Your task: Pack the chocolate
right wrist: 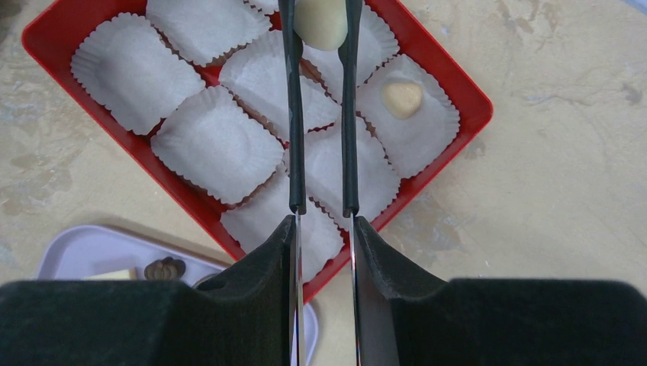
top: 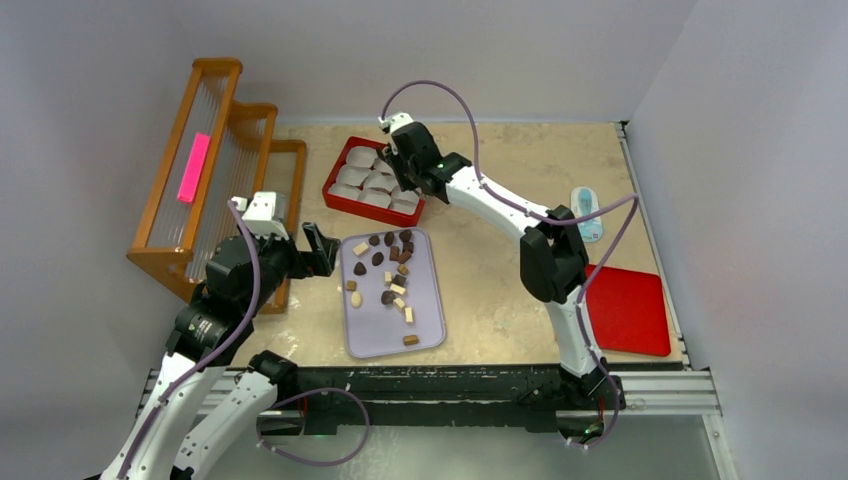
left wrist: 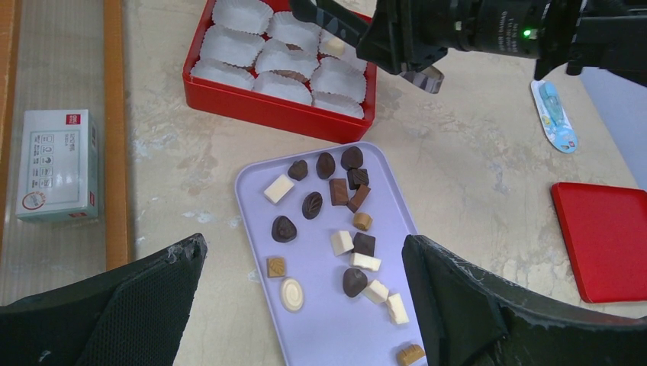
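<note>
Several dark, light brown and cream-white chocolate pieces lie on a lavender tray. My left gripper hovers wide open just left of that tray, with the chocolate showing between its fingers and nothing held. My right gripper is shut on black tongs, which pinch a cream-white piece over the red box of white paper cups. One cream piece sits in a cup near the box's corner. From above, the right gripper is over the box.
An orange wooden rack with a pink item stands at the far left, and a white carton lies in it. A flat red lid rests at the right. A small blue-and-white packet lies beyond it.
</note>
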You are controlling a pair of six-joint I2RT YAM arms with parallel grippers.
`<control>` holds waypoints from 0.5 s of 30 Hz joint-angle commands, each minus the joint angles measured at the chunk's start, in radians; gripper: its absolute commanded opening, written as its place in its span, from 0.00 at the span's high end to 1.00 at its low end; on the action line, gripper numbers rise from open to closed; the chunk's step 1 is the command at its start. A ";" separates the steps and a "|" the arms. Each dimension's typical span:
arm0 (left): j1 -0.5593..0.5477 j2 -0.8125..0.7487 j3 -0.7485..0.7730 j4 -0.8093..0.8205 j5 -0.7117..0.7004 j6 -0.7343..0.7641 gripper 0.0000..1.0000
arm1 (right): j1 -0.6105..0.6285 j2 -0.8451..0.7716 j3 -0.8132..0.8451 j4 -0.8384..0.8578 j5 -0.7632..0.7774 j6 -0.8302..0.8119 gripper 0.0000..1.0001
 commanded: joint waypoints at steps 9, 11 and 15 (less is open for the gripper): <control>-0.002 -0.007 0.017 0.015 -0.009 -0.018 0.00 | -0.014 0.074 0.100 0.050 0.052 0.013 0.66; -0.002 -0.007 0.017 0.015 -0.009 -0.018 0.00 | -0.015 0.085 0.108 0.048 0.054 0.011 0.64; -0.002 -0.009 0.017 0.015 -0.009 -0.018 0.00 | -0.015 0.101 0.120 0.054 0.065 -0.005 0.62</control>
